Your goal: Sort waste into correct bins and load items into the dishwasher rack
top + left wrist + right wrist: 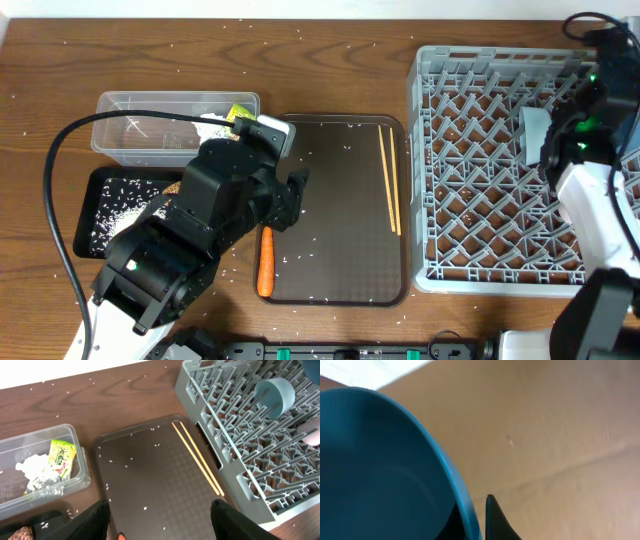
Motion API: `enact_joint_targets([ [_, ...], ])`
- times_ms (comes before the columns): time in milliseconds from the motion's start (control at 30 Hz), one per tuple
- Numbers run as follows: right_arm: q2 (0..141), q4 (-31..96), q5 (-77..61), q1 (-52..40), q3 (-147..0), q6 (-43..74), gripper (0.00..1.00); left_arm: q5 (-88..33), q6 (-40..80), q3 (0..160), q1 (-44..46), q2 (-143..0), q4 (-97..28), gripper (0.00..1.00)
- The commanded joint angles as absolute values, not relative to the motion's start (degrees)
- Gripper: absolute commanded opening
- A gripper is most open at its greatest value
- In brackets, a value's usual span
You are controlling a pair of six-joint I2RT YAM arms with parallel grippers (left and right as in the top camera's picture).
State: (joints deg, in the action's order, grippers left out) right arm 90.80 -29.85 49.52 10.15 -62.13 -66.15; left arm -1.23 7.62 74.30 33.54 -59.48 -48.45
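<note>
- At the far left the black tray (88,215) lies on the table with loose white rice (125,195) scattered in it; my left arm covers its right end
- Just behind it, the clear tub (75,435) holds the crumpled wrapper (35,471) and the yellow-green packet (61,457), the two touching
- A brown food lump (20,533) peeks in at the bottom left corner of the left wrist view; I cannot tell whether it lies in the black tray
- My left gripper (159,510) hangs spread wide and empty over the far left part of the brown serving tray (340,270)
- The carrot (265,262) lies lengthwise along that tray's left edge, just beside the gripper
- The chopsticks (390,180) lie together along the tray's right side, near the rack
- The dishwasher rack (480,250) stands to the right, with the light-blue cup (274,394) and the pink cup (312,437) among its pegs
- My right gripper (472,520), over the rack's right side, is pinching the rim of the large blue plate (375,470); I cannot tell whether the plate touches the rack
</note>
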Motion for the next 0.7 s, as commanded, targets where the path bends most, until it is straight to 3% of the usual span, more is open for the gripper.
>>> enact_joint_targets([
  [0, 92.8, -31.4, 44.5, 10.5, -62.9, -72.6, 0.01, -0.6, 7.1, 75.2, 33.7, -59.8, -49.0, 0.65],
  [667, 100.1, -32.9, 46.2, 7.8, -62.9, -70.4, 0.01, -0.8, 7.3, 75.2, 33.7, -66.3, -49.9, 0.63],
])
